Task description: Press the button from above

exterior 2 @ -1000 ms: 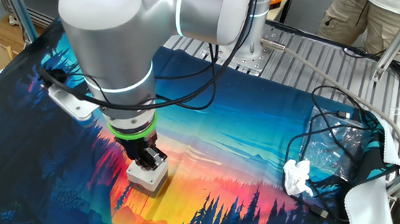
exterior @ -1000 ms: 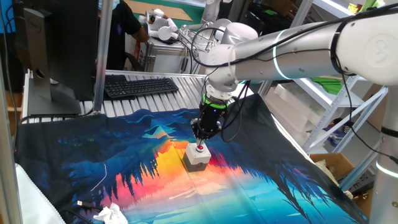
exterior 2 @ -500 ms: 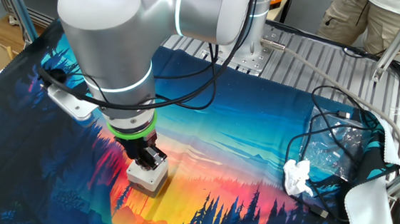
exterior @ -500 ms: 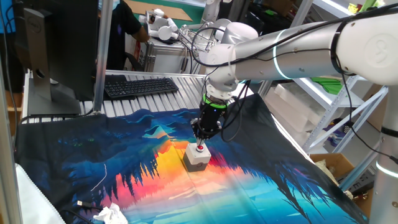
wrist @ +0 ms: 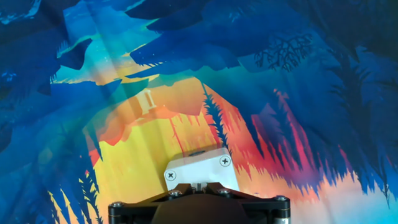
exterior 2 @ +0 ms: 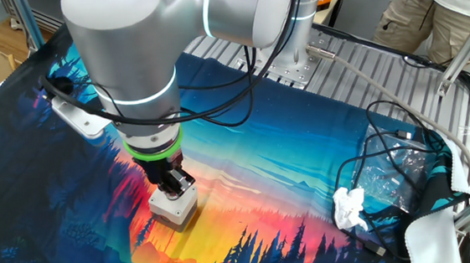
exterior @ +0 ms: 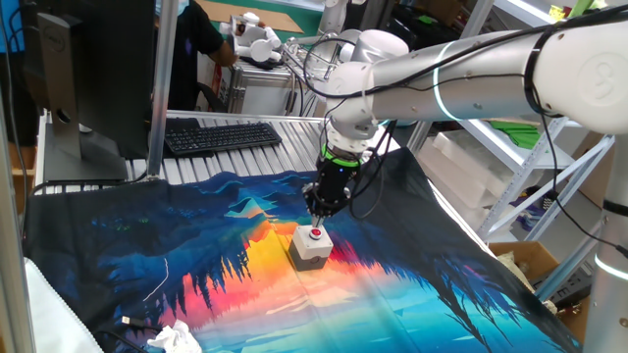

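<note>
The button is a small red cap (exterior: 315,233) on a light grey cube housing (exterior: 311,249) that stands on the colourful printed cloth. In the other fixed view only the housing (exterior 2: 174,208) shows, under the hand. My gripper (exterior: 320,210) hangs straight over the button, its tips just above the red cap, also in the other fixed view (exterior 2: 175,187). In the hand view the housing (wrist: 200,169) lies right under the fingertips (wrist: 188,186), which meet over it; the red cap is hidden there. The fingers are shut and hold nothing.
A black keyboard (exterior: 222,135) and a monitor (exterior: 93,78) stand at the back of the table. Crumpled white paper (exterior 2: 349,209) and loose cables (exterior 2: 405,156) lie at one edge of the cloth. A person (exterior 2: 448,5) stands beside the table.
The arm has lifted a little, so the gripper's tips have come up off the red button. The button housing has not moved.
</note>
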Tool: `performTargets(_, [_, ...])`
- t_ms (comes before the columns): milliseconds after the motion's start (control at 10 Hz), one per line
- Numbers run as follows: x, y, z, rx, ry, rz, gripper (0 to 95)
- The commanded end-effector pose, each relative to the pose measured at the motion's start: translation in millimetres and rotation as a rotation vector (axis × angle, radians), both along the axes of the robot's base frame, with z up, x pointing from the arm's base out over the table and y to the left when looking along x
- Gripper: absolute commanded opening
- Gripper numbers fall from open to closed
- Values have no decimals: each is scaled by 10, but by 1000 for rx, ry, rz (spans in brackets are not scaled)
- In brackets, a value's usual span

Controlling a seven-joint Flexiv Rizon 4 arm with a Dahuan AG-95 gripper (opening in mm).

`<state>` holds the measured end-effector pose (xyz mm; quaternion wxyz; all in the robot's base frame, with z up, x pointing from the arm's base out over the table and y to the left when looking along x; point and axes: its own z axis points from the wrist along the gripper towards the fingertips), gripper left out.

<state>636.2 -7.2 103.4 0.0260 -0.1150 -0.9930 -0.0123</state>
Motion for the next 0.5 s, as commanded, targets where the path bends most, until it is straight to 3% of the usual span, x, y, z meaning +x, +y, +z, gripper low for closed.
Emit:
performTargets(100, [-19, 3, 4, -1, -2, 2, 0])
performTargets(500, [-53, -3, -20, -4, -2, 5, 0])
